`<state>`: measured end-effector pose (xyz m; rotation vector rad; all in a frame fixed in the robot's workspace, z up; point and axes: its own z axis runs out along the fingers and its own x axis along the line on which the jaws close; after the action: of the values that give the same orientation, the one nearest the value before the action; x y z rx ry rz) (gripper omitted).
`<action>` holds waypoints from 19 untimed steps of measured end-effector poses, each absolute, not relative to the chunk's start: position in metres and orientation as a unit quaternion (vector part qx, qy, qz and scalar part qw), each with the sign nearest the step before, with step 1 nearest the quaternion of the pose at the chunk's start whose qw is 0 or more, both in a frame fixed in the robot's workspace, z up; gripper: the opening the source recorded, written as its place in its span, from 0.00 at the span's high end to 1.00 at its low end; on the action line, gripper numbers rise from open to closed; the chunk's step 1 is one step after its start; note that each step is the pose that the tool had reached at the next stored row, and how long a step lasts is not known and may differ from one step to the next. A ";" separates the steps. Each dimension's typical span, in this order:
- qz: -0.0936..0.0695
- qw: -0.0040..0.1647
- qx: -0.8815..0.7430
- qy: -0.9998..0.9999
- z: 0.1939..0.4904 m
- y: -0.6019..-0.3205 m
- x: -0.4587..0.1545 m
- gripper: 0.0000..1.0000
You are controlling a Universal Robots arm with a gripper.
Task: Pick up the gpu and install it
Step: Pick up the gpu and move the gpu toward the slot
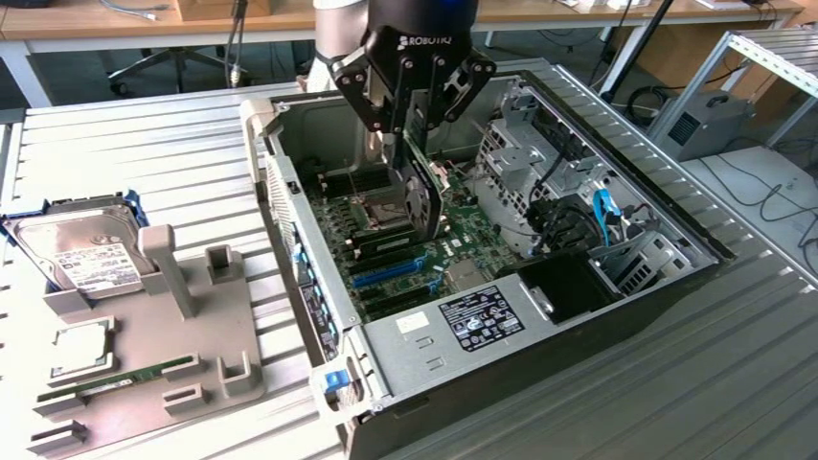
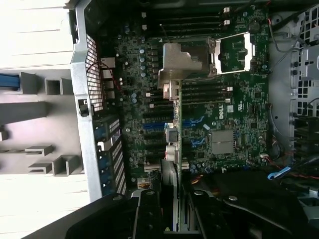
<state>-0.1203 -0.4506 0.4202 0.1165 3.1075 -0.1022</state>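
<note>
Ribbed silver metal tabletop [image 1: 715, 383] has the open black-and-grey metal computer case [image 1: 576, 345] sitting right under the fingers [image 1: 371, 101], plus a flat grey plastic parts holder [image 1: 192, 335] well off to the exterior view's left of them.

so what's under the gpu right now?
The gpu, held on edge by the gripper, hangs over the motherboard; blue slots show beside it. The strip directly beneath its lower edge is covered.

The gpu [image 1: 423, 201] I grip hangs in open room above the motherboard [image 1: 480, 235], drive cage [image 1: 514, 158] close on the exterior view's right, case wall [image 1: 284, 187] on its left.
</note>
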 end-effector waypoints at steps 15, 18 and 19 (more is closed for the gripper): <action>-0.035 0.015 0.037 0.999 0.420 -0.448 -0.107 0.74; -0.035 0.015 0.037 0.999 0.420 -0.448 -0.104 0.74; -0.035 0.015 0.037 0.999 0.420 -0.448 -0.103 0.74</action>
<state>-0.1031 -0.4476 0.4200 0.1165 3.1071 -0.1098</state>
